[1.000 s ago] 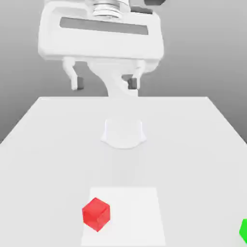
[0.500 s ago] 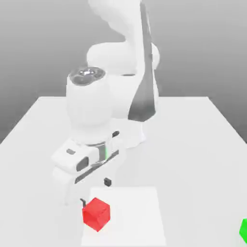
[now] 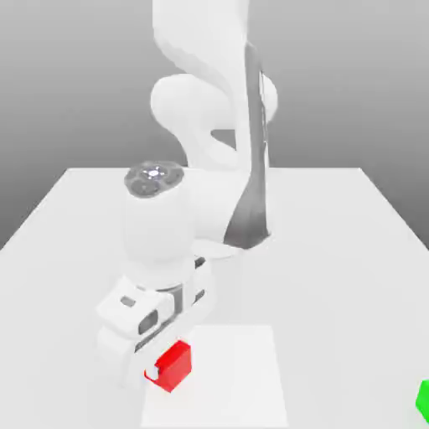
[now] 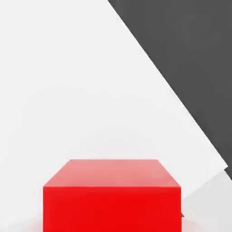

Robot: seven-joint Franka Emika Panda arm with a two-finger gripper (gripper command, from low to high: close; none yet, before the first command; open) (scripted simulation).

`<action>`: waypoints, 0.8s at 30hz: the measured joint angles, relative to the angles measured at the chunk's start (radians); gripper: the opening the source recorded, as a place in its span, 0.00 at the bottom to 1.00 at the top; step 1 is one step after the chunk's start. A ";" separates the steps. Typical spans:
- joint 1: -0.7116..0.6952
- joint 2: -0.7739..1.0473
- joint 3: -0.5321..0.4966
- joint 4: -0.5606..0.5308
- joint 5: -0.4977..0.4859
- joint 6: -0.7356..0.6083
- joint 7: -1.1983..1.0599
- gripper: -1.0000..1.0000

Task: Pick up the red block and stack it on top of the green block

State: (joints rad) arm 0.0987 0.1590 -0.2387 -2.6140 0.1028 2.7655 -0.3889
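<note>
Figure: the approach to the grasp. We begin at the gripper [image 3: 159,369], which sits low in the lower left of the exterior view, its white housing pressed down over the red block [image 3: 174,366]. A dark tip shows at the block's left edge, touching or just beside it. The rig line bars us from describing the digits when their spread is hidden, and here the housing covers them, so we cannot tell whether the claw is apart or clamped.

The red block rests on the table [image 3: 335,235], on a lighter square patch [image 3: 235,377] at the lower centre of the frame. In the hand view we see the red block [image 4: 112,195] at the bottom centre, its top and near face both exposed, square to the camera. We judge from this that the block lies directly beneath the claw, between where the tips should fall. As a cube it has no long axis, so no turn of the wrist seems needed.

Moving outward, the green block [image 3: 423,400] appears at the lower right edge of the exterior view, cut by the frame, well apart from the red one. We judge the carry will run toward the exterior view's right once the block is secured and lifted.
</note>
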 joint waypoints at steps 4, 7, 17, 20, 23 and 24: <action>0.059 -0.011 0.017 0.046 -0.044 -0.060 0.139 0.00; 0.112 0.014 0.048 0.099 -0.060 -0.091 0.257 0.00; 0.317 0.099 0.123 0.276 -0.080 -0.189 0.634 0.00; 0.378 0.122 0.144 0.329 -0.082 -0.217 0.745 0.00; 0.438 0.143 0.165 0.382 -0.082 -0.245 0.855 0.00; 0.458 0.150 0.172 0.400 -0.081 -0.254 0.891 0.00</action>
State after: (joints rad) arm 0.5565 0.3086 -0.0668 -2.2141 0.0214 2.5112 0.5025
